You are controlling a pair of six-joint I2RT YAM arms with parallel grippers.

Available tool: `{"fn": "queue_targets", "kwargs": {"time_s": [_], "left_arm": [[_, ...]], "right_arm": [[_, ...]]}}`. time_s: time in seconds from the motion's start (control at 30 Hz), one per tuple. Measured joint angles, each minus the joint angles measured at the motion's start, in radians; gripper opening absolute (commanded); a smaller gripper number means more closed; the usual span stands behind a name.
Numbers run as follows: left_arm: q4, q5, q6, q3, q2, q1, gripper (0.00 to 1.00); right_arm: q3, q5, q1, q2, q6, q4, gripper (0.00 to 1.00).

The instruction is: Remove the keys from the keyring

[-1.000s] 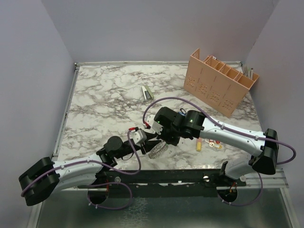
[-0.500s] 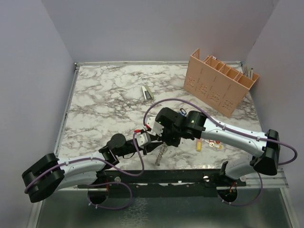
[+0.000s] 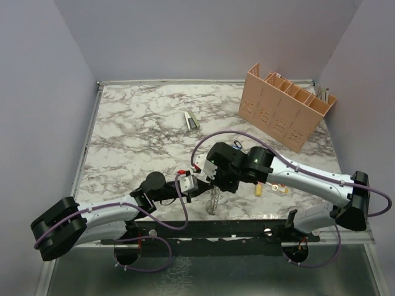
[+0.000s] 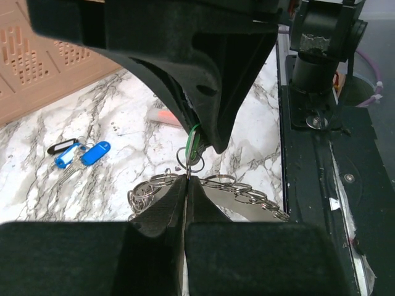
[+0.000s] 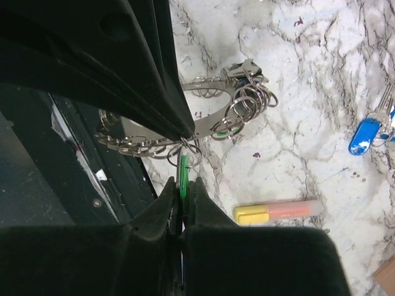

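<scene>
The keyring (image 3: 213,200) is a wide grey metal band carrying many small split rings; it hangs on edge just above the table near its front edge. My left gripper (image 3: 199,185) is shut on the band's edge, as the left wrist view (image 4: 187,179) shows, with the keyring (image 4: 247,196) spreading behind the jaws. My right gripper (image 3: 215,184) is shut on a green-headed key (image 5: 184,176) that hangs from a small ring on the keyring (image 5: 203,117). The green key (image 4: 194,143) also shows between the two grippers in the left wrist view. Two blue-headed keys (image 4: 86,154) lie loose on the marble.
A peach slotted organiser (image 3: 287,105) stands at the back right. A yellow-and-pink marker (image 5: 278,211) and a bunch with red and yellow tags (image 3: 279,188) lie right of the grippers. A small white-green item (image 3: 191,119) lies mid-table. The black front rail (image 4: 333,185) is close.
Both grippers shifted right and towards the front edge. The keyring went from hanging tilted above the marble to hanging on edge between them.
</scene>
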Motion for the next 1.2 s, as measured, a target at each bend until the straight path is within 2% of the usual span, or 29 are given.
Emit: {"fn": "queue_targets", "kwargs": {"time_s": [0.43,1.2], "left_arm": [[0.002,0.094,0.002,0.000,-0.001,0.000,0.00],[0.119,0.185,-0.071,-0.014,-0.017,0.002,0.00]], "right_arm": [[-0.148,-0.063,-0.083,-0.117,-0.009,0.060,0.01],[-0.231,-0.165,-0.105,-0.125,-0.080,0.193,0.01]]}}
